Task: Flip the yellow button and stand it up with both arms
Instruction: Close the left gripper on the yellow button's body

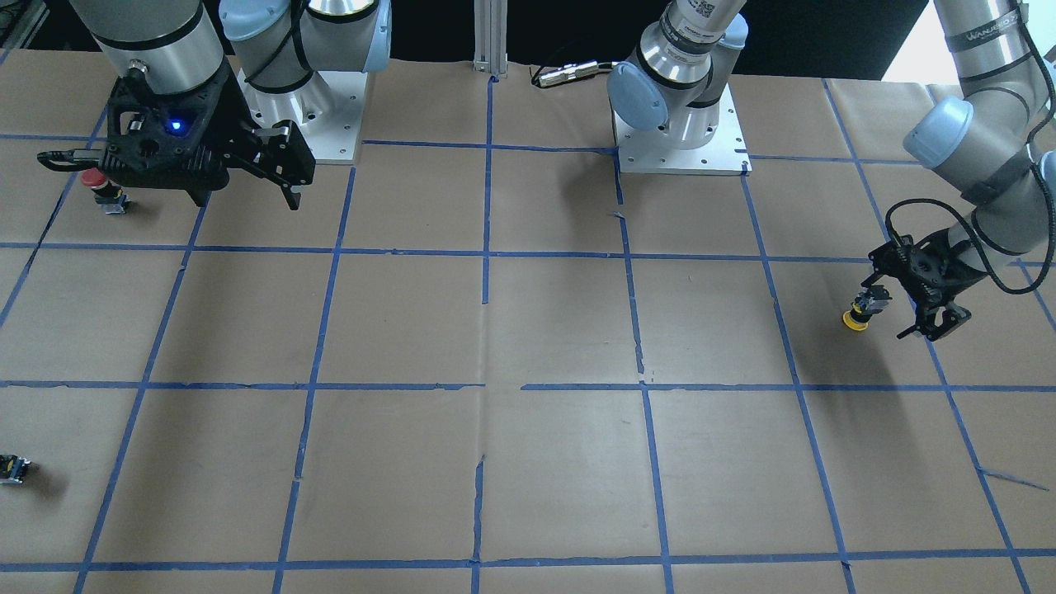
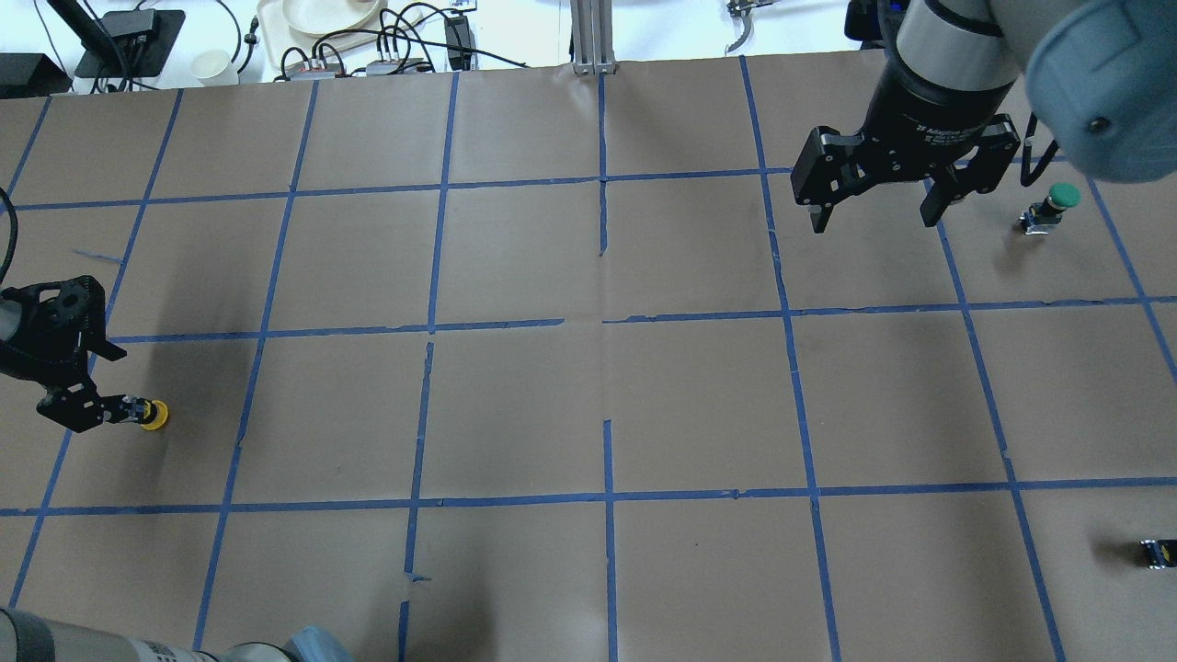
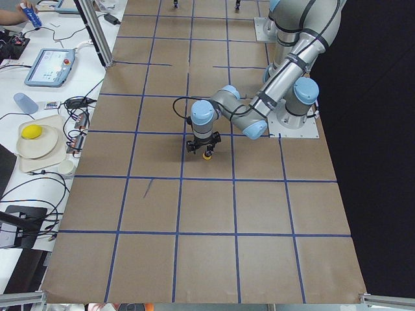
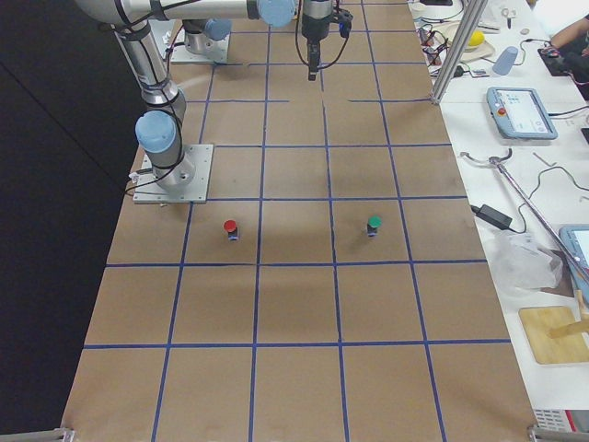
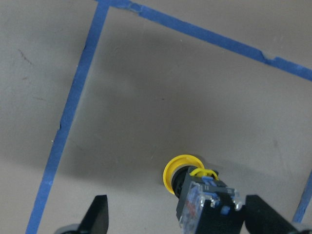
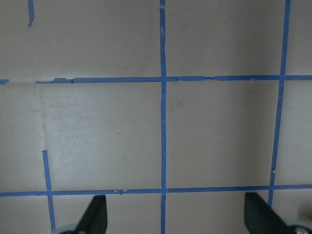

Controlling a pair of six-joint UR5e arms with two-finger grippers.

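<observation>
The yellow button stands cap down on the brown paper at my far left, with its black-and-grey body pointing up. It also shows in the overhead view and in the left wrist view. My left gripper is low over it and open. The button sits between the fingers, close to the right finger, and is not clamped. My right gripper hangs open and empty high above the table's far right part; its wrist view shows only paper between its fingers.
A red-capped button stands under the right arm. A green-capped button stands at the right, beyond the right gripper. Blue tape divides the brown paper into squares.
</observation>
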